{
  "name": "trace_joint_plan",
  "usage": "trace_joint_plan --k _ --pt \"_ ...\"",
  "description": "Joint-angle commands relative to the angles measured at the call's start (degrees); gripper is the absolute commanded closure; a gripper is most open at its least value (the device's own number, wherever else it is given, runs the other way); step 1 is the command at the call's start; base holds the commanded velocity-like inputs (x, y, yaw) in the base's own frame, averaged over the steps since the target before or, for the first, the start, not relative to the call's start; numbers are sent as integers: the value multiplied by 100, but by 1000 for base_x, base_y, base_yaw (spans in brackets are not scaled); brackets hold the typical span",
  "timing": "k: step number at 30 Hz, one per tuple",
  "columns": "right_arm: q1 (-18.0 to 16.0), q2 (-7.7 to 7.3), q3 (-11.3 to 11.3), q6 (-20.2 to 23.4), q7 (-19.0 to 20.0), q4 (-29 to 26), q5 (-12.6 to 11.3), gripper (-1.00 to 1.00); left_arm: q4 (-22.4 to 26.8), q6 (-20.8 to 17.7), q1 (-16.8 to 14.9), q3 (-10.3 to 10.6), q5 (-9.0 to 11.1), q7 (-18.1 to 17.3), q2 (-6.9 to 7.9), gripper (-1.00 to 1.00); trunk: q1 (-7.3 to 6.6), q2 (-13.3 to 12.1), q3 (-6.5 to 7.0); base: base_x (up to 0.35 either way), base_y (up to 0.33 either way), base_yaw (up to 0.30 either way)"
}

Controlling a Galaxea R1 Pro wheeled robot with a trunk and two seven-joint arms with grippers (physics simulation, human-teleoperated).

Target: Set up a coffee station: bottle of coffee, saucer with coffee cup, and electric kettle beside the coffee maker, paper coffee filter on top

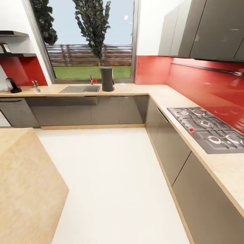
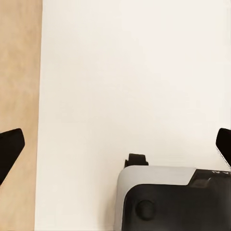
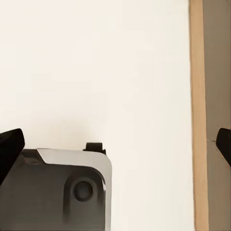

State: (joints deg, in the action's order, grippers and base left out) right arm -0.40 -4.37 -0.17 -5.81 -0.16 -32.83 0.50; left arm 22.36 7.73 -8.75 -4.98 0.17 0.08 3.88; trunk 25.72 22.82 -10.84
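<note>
In the head view the worktop (image 1: 135, 89) runs under the window and turns along the red wall, far ahead of the robot. The kettle (image 1: 13, 85) stands at its far left end, dark and rounded, below the lower shelf (image 1: 17, 55) on the wall. A small object sits on that shelf at the picture's edge, too cut off to name. A tall dark grey machine, the coffee maker (image 1: 107, 78), stands on the worktop just beside the sink (image 1: 80, 89), well apart from the kettle. A small item lies on the worktop between kettle and sink, too small to tell. The hob (image 1: 208, 128) is set into the worktop's right run. A wooden island top (image 1: 23, 176) fills the near left.

In the left wrist view the left hand (image 2: 115, 144) is spread wide: its two dark fingertips (image 2: 9, 147) sit at opposite edges of the picture with nothing between them. Beyond them lies pale floor (image 2: 134, 72), a strip of wood to one side, and the robot's grey base (image 2: 168, 197) close by. None of the task's things is near this hand.

In the right wrist view the right hand (image 3: 115, 144) is likewise spread wide and holds nothing, one fingertip (image 3: 9, 147) at each edge. The floor, the robot's base (image 3: 62, 187) and a wooden plinth strip (image 3: 198, 115) under a grey cabinet front lie beyond it.
</note>
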Motion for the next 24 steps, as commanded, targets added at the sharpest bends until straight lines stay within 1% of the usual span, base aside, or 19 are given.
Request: trace_joint_plan --k 1,8,16,18,20,24 --pt "-2 -1 -1 -16 -2 3 4 -100 -3 18 -4 -11 1 1 -1 -100 6 9 -10 338 -5 0" --pt "-2 -2 24 -16 7 13 12 -100 -3 18 -4 -11 5 1 7 -100 6 9 -10 338 0 0" --pt "-1 -2 26 -16 2 17 10 -100 -11 24 -4 -5 1 -12 6 -100 6 9 -10 338 86 0" --pt "-2 -2 23 -16 0 18 6 -100 -68 146 -4 -3 -2 -14 1 -100 6 9 -10 338 16 0" --pt "-2 5 8 -16 -3 18 4 -100 -244 493 -10 -3 -7 -15 2 -100 6 9 -10 338 4 0" --pt "-3 6 -5 -16 -9 15 0 -100 -324 584 -12 -3 -11 -16 -1 -100 6 9 -7 338 1 7"
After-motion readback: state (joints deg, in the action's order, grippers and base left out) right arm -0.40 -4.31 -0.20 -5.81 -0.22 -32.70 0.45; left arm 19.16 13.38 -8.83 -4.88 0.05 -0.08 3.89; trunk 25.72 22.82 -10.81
